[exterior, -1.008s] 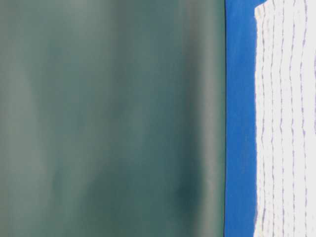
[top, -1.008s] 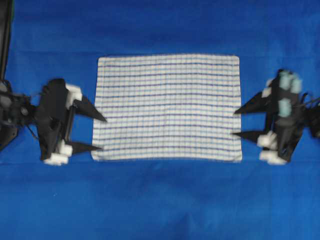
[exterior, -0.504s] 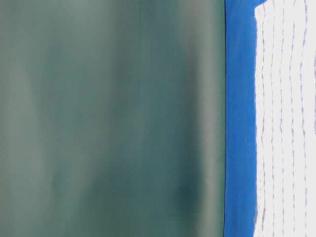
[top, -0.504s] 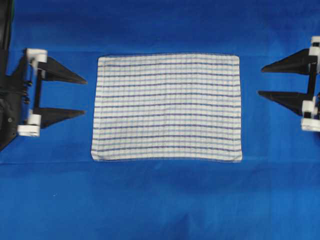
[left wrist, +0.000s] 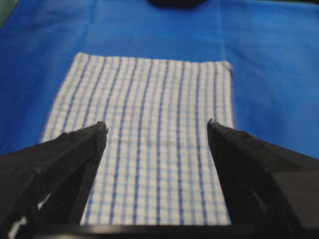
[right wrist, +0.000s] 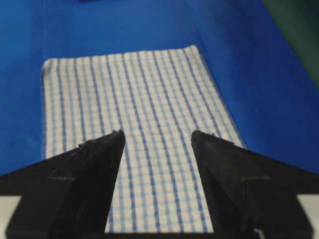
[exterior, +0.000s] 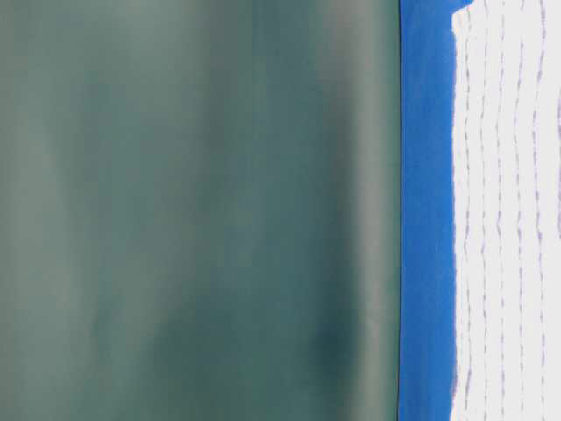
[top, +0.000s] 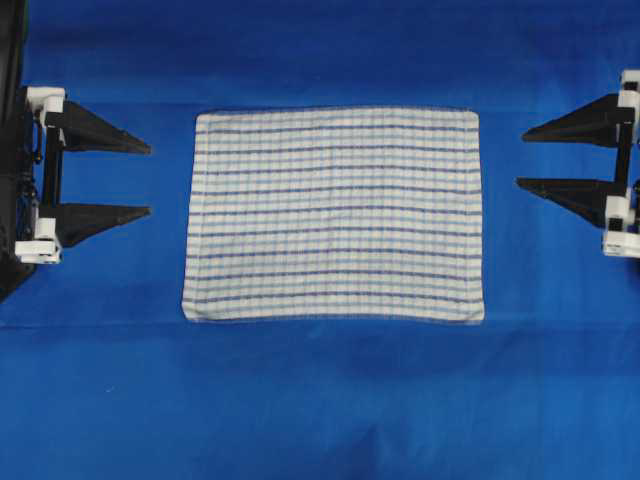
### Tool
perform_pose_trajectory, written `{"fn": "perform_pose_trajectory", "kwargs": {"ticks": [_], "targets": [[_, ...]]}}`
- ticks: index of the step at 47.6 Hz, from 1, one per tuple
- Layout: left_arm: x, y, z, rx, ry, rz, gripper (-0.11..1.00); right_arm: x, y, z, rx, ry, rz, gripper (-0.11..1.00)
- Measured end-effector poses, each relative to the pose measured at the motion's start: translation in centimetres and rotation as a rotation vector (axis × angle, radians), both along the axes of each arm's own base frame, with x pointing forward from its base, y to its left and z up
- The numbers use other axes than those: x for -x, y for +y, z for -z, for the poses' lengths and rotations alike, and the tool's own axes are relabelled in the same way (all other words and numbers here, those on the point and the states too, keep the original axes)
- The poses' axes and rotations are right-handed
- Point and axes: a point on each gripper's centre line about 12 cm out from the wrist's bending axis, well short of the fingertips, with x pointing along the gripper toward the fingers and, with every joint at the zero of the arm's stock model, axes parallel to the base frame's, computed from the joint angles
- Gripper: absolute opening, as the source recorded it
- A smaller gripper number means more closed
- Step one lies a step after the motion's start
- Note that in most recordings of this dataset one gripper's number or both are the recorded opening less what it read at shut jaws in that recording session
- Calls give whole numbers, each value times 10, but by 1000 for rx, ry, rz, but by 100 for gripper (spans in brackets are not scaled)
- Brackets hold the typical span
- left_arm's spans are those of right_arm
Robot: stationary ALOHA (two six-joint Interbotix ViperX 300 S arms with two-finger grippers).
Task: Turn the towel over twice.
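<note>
White-and-blue striped, the towel (top: 333, 214) lies flat at the centre of the overhead frame. Left gripper (top: 149, 180) at the left edge and right gripper (top: 520, 158) at the right edge both gape wide, empty, clear of it. Whether any flip is done, I can't tell.

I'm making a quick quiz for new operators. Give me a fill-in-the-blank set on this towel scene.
1. The towel lies ____ on the blue table cover.
2. The left pincer has its jaws ____.
3. The right pincer holds ____.
4. In the overhead view, the towel lies ____ the two pincers.

Missing words: flat; open; nothing; between
</note>
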Motion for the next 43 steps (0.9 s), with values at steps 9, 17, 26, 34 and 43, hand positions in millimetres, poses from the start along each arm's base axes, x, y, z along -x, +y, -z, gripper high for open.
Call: {"fn": "perform_pose_trajectory", "kwargs": {"ticks": [9, 17, 26, 34, 43], "targets": [[9, 0, 2, -13, -13, 3, 76, 15, -5, -2, 4, -33, 28, 64], [24, -1, 12, -15, -28, 3, 76, 37, -7, 6, -1, -74, 34, 64], [41, -2, 20, -6, -57, 2, 76, 57, -8, 25, -5, -99, 29, 64], [52, -3, 32, -3, -69, 0, 75, 66, -7, 45, -37, -105, 18, 64], [58, -3, 46, -3, -60, 0, 75, 73, -13, 61, -75, -107, 64, 63]]}}
